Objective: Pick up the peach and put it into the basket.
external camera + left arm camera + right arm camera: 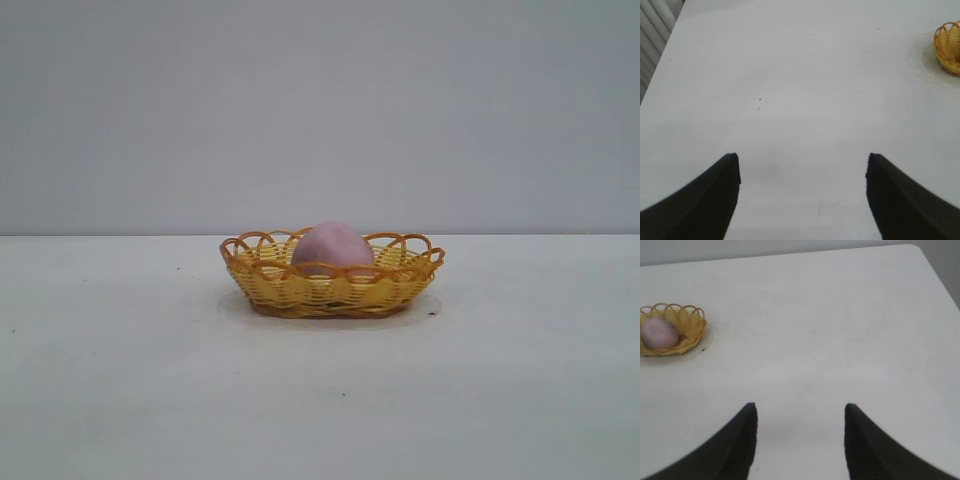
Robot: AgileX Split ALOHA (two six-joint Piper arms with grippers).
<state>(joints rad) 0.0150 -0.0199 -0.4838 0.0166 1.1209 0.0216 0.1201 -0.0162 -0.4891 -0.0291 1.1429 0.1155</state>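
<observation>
Both open grippers (802,172) (801,422) hover well apart from the peach (333,249), apparently inside the basket (300,290).

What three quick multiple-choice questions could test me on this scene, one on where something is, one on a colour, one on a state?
1. Where is the peach?
A. On the bare table
B. Inside the basket
C. Held in a gripper

2. What colour is the basket?
A. Yellow-orange
B. Blue
C. Black

3. How does the right gripper stand?
A. Shut on the peach
B. Open, holding nothing
C. Shut on the basket rim

Answers: 1 B, the fruit sits within the woven rim. 2 A, the wicker shows yellow-orange. 3 B, its fingers are spread over the bare table; the left gripper likewise.
</observation>
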